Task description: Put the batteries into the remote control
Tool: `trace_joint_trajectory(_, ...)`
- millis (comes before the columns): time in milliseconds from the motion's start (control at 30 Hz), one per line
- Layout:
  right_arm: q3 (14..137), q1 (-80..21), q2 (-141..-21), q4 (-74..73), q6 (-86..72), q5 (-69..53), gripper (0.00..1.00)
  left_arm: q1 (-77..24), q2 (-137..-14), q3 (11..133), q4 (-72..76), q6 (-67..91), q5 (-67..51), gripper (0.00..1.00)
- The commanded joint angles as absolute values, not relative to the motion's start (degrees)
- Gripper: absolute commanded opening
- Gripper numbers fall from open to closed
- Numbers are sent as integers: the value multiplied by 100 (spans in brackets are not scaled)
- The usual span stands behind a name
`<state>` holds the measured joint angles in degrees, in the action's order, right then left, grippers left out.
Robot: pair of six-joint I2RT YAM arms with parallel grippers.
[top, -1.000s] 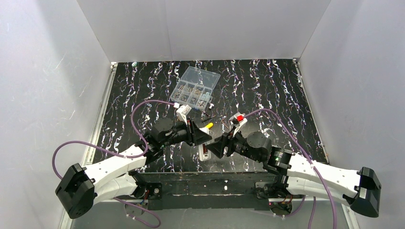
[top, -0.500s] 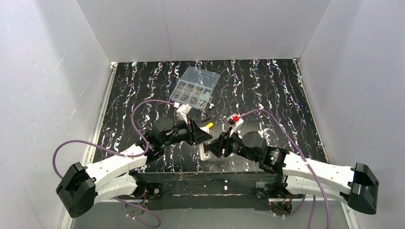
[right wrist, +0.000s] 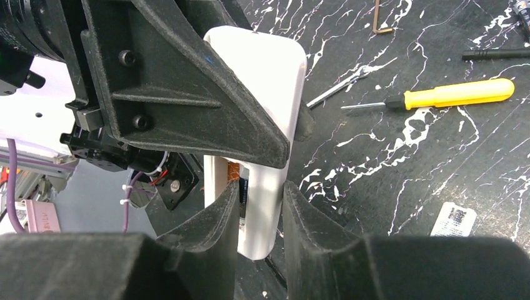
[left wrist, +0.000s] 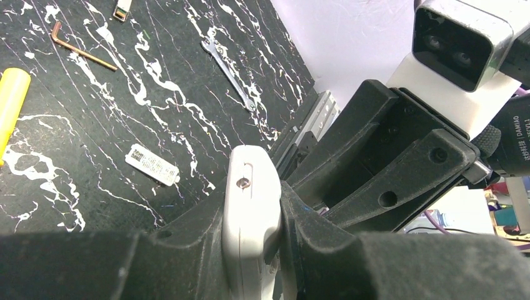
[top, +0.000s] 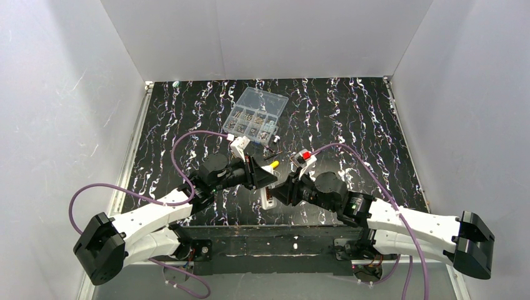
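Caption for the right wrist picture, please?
Right end effector straddles the remote control held by the left end effector.

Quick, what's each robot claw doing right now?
Left gripper: shut on the slim white plastic remote control.
Right gripper: straddles the remote control's end; grip cannot be told.

remote control (right wrist: 275, 75) — white | screwdriver (right wrist: 450, 95) — yellow handle | table (right wrist: 406, 187) black, white-veined

Centre front of black marbled bench (top: 350, 119) crowded: left gripper (top: 267, 180) and right gripper (top: 279, 191) nose to nose on slim white remote control (top: 268, 200), no passage between. Yellow-handled screwdriver (right wrist: 459, 94) and small white label (right wrist: 454, 219) just beyond. Clear plastic compartment box (top: 257, 114) blocks far centre. Bench open far left, far right. White walls (top: 262, 37) close three sides.
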<state>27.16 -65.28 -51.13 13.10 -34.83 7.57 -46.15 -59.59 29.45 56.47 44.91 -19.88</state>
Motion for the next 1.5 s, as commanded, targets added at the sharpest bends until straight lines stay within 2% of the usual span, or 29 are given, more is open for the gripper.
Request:
trace_joint_trajectory(0, 2788, -6539, -5190, 1384, -3354, 785, 23, -4605, -5869, 3142, 5990, 4521, -2114, 0)
trace_joint_trajectory(33, 2783, -6539, -5167, 1418, -3325, 760, 28, -4605, -5851, 3128, 5958, 4516, -2098, 0)
trace_joint_trajectory(133, 2767, -6541, -4991, 1531, -3159, 731, 54, -4607, -5760, 3044, 5746, 4488, -1915, 0)
trace_joint_trajectory(200, 2770, -6539, -4798, 1534, -2987, 789, 65, -4605, -5648, 2909, 5555, 4466, -1675, 0)
trace_joint_trajectory(467, 2973, -6477, -3893, 693, -2161, 1945, 80, -4601, -5035, 2154, 5191, 4450, -1172, 0)
trace_joint_trajectory(533, 3129, -6227, -3956, 284, -2035, 2095, 80, -4597, -4782, 2007, 5074, 4440, -1078, 0)
trace_joint_trajectory(633, 3389, -5555, -4281, -289, -1857, 1649, 80, -4590, -4403, 1860, 4760, 4367, -899, 0)
trace_joint_trajectory(867, 3788, -4387, -5335, -343, -1076, 426, 68, -4570, -3742, 1763, 4053, 4247, -748, 0)
trace_joint_trajectory(1000, 4274, -4246, -6390, -373, -464, -219, 62, -4554, -3629, 1644, 4019, 4320, -749, 0)
trace_joint_trajectory(1167, 4974, -4206, -7661, -67, 166, -337, 57, -4541, -3607, 1606, 4074, 4403, -813, 0)
trace_joint_trajectory(1467, 6671, -4015, -9998, -53, 524, -343, 61, -4518, -3514, 1655, 3991, 4363, -894, 0)
